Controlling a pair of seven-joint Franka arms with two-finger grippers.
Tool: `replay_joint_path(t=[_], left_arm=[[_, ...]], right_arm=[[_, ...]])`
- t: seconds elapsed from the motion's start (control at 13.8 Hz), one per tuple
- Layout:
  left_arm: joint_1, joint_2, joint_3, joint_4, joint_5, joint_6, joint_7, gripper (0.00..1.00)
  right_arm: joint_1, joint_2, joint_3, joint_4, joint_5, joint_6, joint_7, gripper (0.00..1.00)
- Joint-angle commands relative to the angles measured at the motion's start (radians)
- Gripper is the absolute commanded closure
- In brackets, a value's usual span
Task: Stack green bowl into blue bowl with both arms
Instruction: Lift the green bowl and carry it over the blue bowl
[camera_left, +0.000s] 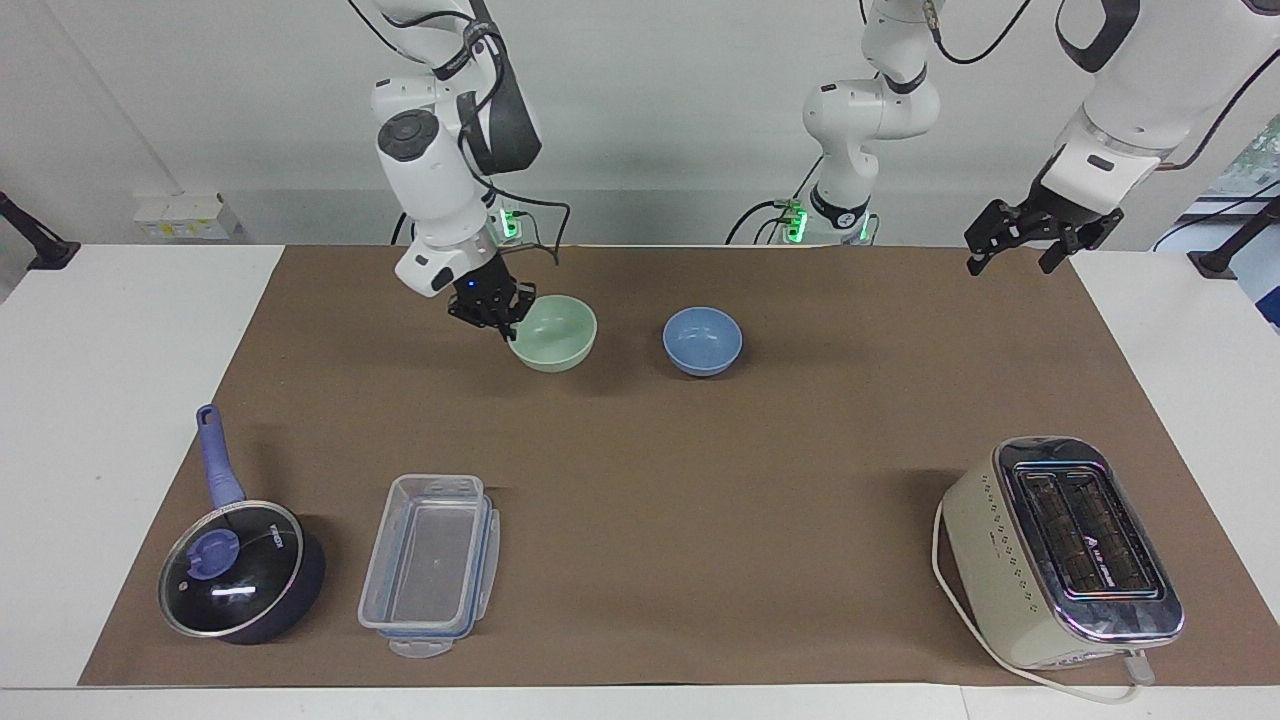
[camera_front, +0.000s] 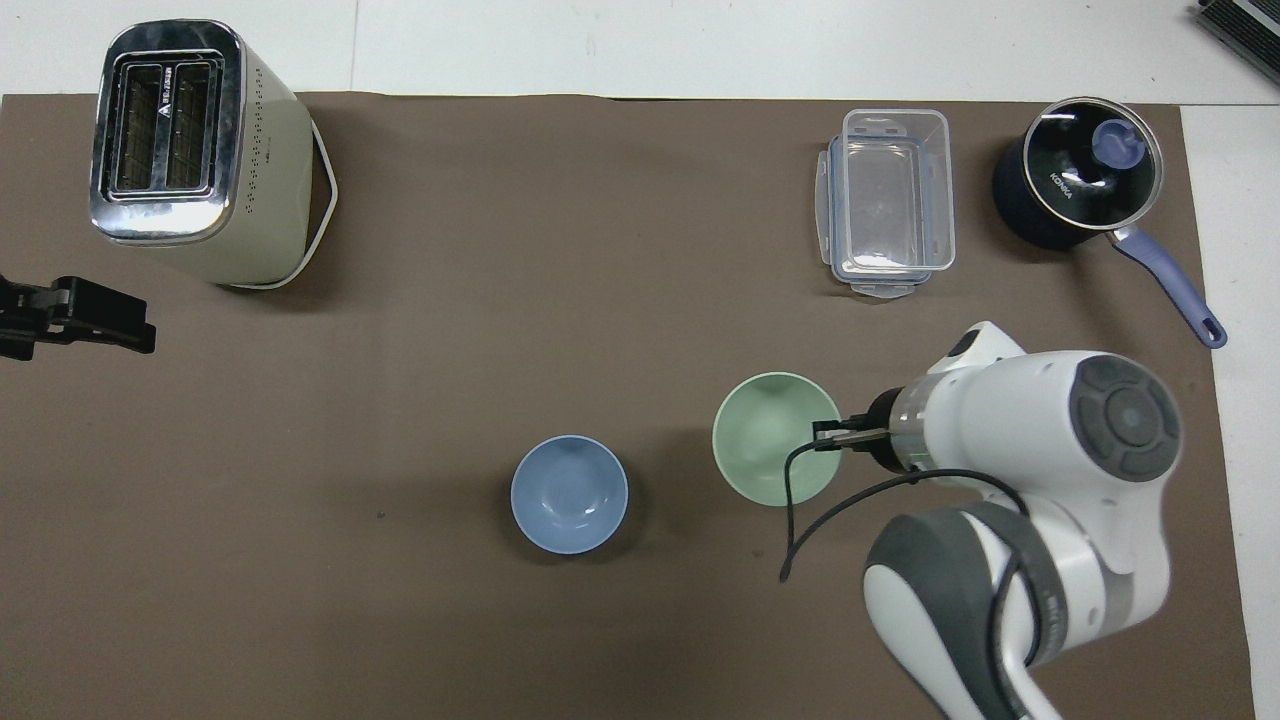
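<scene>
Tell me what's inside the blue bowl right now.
Nothing: the blue bowl shows a bare inside in the overhead view. The green bowl is not in it, held by its rim in the right claw. Nothing covers the blue bowl.

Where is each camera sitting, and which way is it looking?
Facing view: high up across the table, looking back at the robots; both arms show, the right gripper holding the green bowl by its rim, the left gripper waiting in the air.
Overhead view: above the robots' end, looking forward and steeply down; the right arm and the left gripper's tip show.
Both share the green bowl, blue bowl, toaster, half a turn apart.
</scene>
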Motion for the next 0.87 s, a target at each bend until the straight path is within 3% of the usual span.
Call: replay_joint_path(t=[0.0,0.43,0.79], left_arm=[[0.008,0.005,-0.007,0.017,0.013,-0.019,-0.001,0.0],[0.01,0.005,-0.007,0.017,0.013,-0.019,-0.001,0.0],[0.01,0.005,-0.007,0.017,0.013,-0.019,-0.001,0.0]], right_arm=[[0.096,0.032,-0.002,0.043,0.023,0.007,0.114,1.0],[0.323,0.15,-0.002,0.117,0.006,0.097,0.374,1.0],[0.38,0.239,-0.002,0.171,-0.048,0.108,0.436,1.0]])
